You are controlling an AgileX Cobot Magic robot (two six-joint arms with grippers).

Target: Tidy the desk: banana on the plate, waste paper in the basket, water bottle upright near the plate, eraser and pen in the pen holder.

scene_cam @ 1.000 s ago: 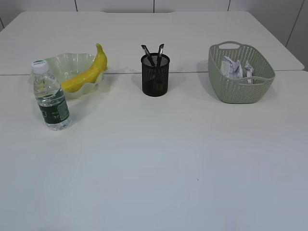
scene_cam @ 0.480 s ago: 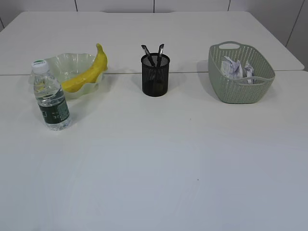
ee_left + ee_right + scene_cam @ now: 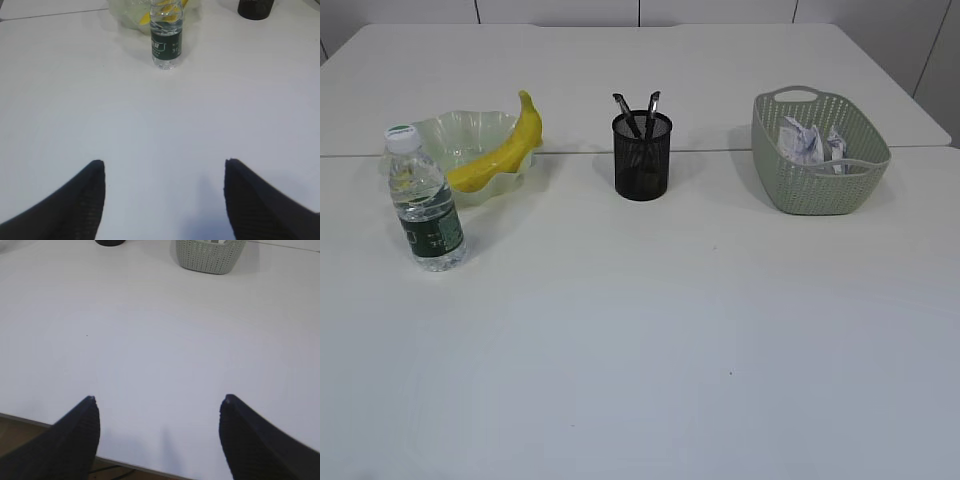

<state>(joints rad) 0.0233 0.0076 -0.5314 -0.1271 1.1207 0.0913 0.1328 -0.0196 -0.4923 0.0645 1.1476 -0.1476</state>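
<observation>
Exterior view, taken at a slant from above a white desk (image 3: 640, 330). A black wire-mesh cylindrical pen holder (image 3: 642, 155) stands upright at the centre rear and serves here as the landmark. Two dark pens (image 3: 638, 112) lean inside it, their clipped ends rising above its rim (no eraser can be made out through the mesh).

To the left of the pen holder sits a pale green, wavy-rimmed translucent plate (image 3: 448, 132); a yellow banana (image 3: 503, 150) lies in it, its stem end pointing up over the rim on the side nearer the holder. Further left and nearer the camera, just beside the plate, a clear plastic water bottle with a white cap and dark green label (image 3: 425, 200) stands upright.

To the right of the pen holder, well apart from it, is a grey-green perforated plastic basket with cut-out handles (image 3: 820, 180); crumpled white waste paper (image 3: 808, 140) lies inside.

Left wrist view: the left gripper (image 3: 164, 172) has its two dark fingers (image 3: 75, 205) spread wide, holding nothing, above bare desk on the camera side of the bottle.

Right wrist view: the right gripper (image 3: 157, 407) likewise stands wide and empty near the desk's front edge, with the basket and the pen holder's base at the top of the frame.
</observation>
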